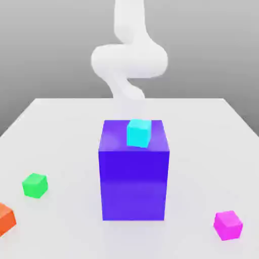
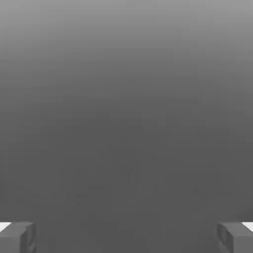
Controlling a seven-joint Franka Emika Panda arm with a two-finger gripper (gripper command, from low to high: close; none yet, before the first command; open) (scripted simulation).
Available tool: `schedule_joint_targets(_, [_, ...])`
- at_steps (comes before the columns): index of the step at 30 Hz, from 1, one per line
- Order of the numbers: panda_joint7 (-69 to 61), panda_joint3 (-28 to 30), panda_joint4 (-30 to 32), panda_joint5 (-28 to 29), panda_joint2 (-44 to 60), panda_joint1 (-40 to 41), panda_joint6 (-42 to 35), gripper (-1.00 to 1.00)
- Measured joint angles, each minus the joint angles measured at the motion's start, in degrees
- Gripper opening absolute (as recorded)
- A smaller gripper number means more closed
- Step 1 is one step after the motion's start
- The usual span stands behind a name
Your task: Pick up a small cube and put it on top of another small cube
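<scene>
The table [image 1: 60,126] was white w/ a big blue-violet block [image 1: 134,187] standing near its middle; a cyan cube [image 1: 138,132] sat on the block's top face, toward the front edge, slightly turned vs. the block's sides. The pink cube [image 1: 227,224] lay on the table at the ext. view's lower right, well apart from the block, nothing touching it; the green cube [image 1: 35,185] lay on the table at the ext. view's left, also well apart from the block; an orange cube [image 1: 6,218] sat at the far lower left, cut by the frame edge, near the green one but not touching. The white arm [image 1: 129,58] rose behind the block, blurred, above the table's far side. In the hand view the gripper [image 2: 126,237] was wide; its two fingertips [image 2: 17,236] stood at opposite corners w/ nothing between them, plain grey beyond.
</scene>
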State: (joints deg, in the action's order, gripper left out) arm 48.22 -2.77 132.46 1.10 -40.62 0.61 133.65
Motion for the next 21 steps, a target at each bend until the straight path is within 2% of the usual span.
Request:
schedule_joint_targets(13, [14.37,-13.07,3.53,8.38,27.30,0.87,9.76,0.00])
schedule_joint_targets(21, [23.20,-16.67,5.66,13.63,43.92,-3.59,15.66,0.00])
